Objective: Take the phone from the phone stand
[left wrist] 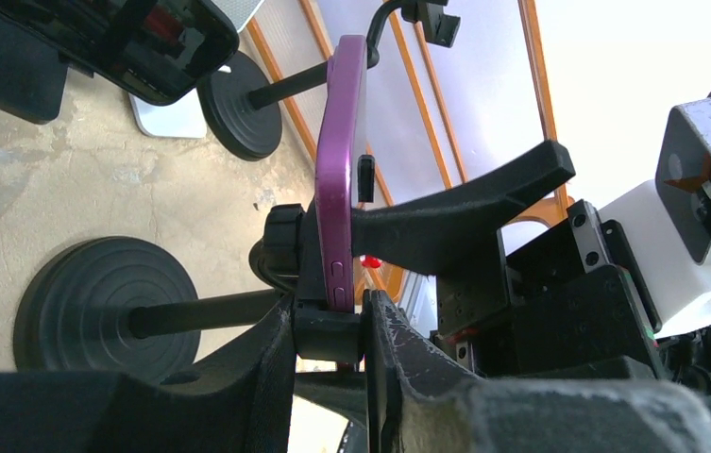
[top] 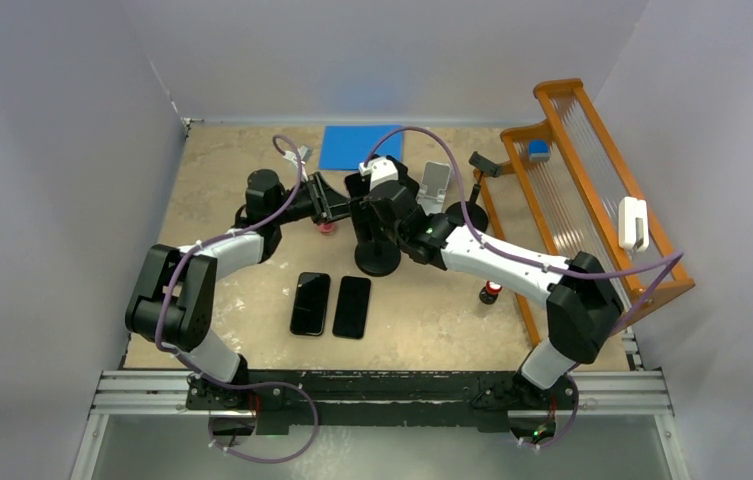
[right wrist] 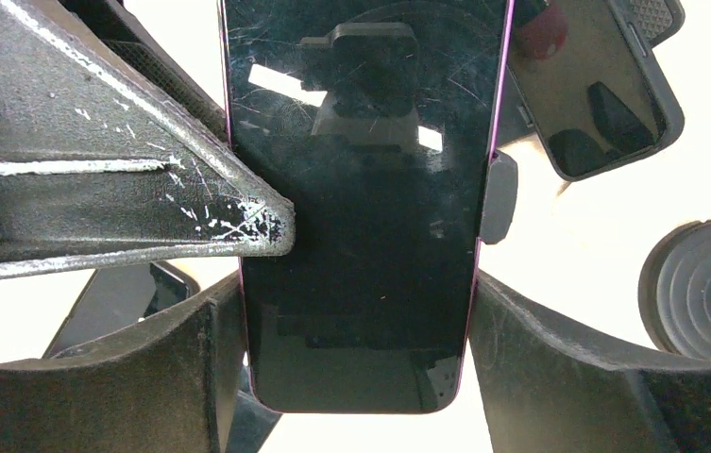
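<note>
Both arms meet at mid-table!
The right gripper [right wrist: 356, 311] opens around the purple-edged phone [right wrist: 361, 208] at its long edges. The left gripper [left wrist: 330, 316] clamps the phone stand [top: 379, 258] beneath it. Two dark handsets [top: 310, 303] [top: 352, 307] lie nearer, a blue mat [top: 360, 147] far, an orange rack [top: 592, 180] right. Mottled beige tabletop [top: 222, 180], pale walls.

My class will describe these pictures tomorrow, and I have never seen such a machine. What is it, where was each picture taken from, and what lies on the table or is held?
It is a robot: a left arm and right arm bolted to a table. The wide picture looks down from above; the others come from a camera on each wrist. Two dark phones lie flat. A purple phone sits in a black phone stand. The right tool is open around the phone's long edges; the left tool straddles the stand's clamp, grip unclear.
</note>
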`<control>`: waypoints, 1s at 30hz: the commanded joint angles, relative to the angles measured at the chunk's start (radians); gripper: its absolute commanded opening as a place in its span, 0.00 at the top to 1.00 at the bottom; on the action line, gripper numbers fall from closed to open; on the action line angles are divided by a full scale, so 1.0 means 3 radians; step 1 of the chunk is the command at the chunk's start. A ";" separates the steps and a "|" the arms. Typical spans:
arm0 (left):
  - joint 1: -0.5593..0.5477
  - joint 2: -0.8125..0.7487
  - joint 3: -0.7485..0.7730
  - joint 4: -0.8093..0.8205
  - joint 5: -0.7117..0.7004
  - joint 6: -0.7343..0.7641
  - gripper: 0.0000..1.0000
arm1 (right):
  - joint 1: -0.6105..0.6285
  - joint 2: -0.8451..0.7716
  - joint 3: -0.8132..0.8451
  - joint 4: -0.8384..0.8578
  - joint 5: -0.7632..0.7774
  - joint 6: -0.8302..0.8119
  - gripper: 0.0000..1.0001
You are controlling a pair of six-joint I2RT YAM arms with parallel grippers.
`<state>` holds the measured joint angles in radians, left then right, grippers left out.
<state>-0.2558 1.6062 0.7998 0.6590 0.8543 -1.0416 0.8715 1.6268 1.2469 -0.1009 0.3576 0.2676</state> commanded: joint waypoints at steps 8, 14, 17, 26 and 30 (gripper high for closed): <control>-0.0012 -0.0019 0.0017 0.0177 0.0118 0.0020 1.00 | 0.0009 -0.0230 -0.0028 0.0321 0.0187 -0.0101 0.01; -0.0012 -0.0026 0.0031 0.0149 0.0127 0.0021 1.00 | 0.0010 -0.0136 0.0028 0.0306 0.0213 -0.0120 0.02; -0.0012 -0.0031 0.0042 0.0112 0.0138 0.0027 1.00 | 0.0008 -0.0088 0.0040 0.0296 0.0250 -0.0120 0.03; -0.0010 -0.0026 0.0109 0.0006 0.0179 0.0044 1.00 | 0.0008 0.0028 0.0144 0.0265 0.0222 -0.0130 0.09; -0.0011 -0.0031 0.0132 -0.0042 0.0202 0.0061 1.00 | 0.0009 0.0020 0.0124 0.0292 0.0212 -0.0156 0.16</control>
<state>-0.2554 1.6062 0.8009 0.6472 0.8604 -1.0393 0.8719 1.6463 1.2362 -0.0433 0.4030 0.2405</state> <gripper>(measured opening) 0.256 0.864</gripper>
